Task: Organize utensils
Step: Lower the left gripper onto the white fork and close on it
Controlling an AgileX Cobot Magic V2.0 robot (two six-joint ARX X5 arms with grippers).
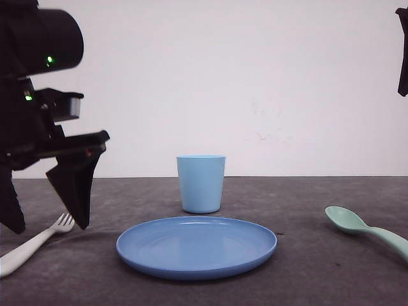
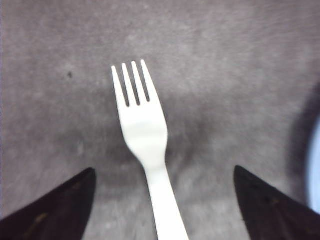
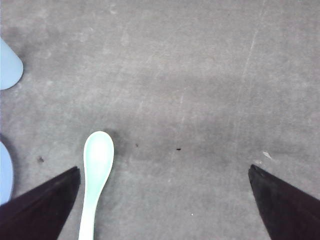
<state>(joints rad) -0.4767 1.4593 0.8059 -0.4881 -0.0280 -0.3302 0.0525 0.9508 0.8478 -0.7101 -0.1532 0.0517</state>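
Closest to the front camera lies the white fork (image 1: 35,241), its handle running off toward the near left edge of the dark grey table (image 1: 306,268) and its four tines pointing inward toward the round blue plate (image 1: 196,246). From my left wrist I see that same fork (image 2: 145,145) lying flat on the table, tines away from me, the handle passing between my two black fingertips (image 2: 55,207). Both tips stand wide apart, one on either side of the handle, and neither touches it; my left gripper (image 2: 162,205) holds nothing. In the front view my left gripper (image 1: 48,207) hangs low over the fork, one finger tip just beside the tines.

Just behind the plate stands the light blue cup (image 1: 201,183), upright, near the plate's far rim; whether they touch I cannot tell.

On my right side the mint-green spoon (image 1: 363,229) lies on the table, well apart from the plate, bowl toward the middle and handle running off to the near right. From my right wrist the spoon (image 3: 96,172) lies bowl up, close by one of my fingertips (image 3: 42,207) rather than centred between them. My right gripper (image 3: 162,202) is spread wide and grips nothing. A dark piece of my right arm (image 1: 403,51) shows high at the edge of the front view.
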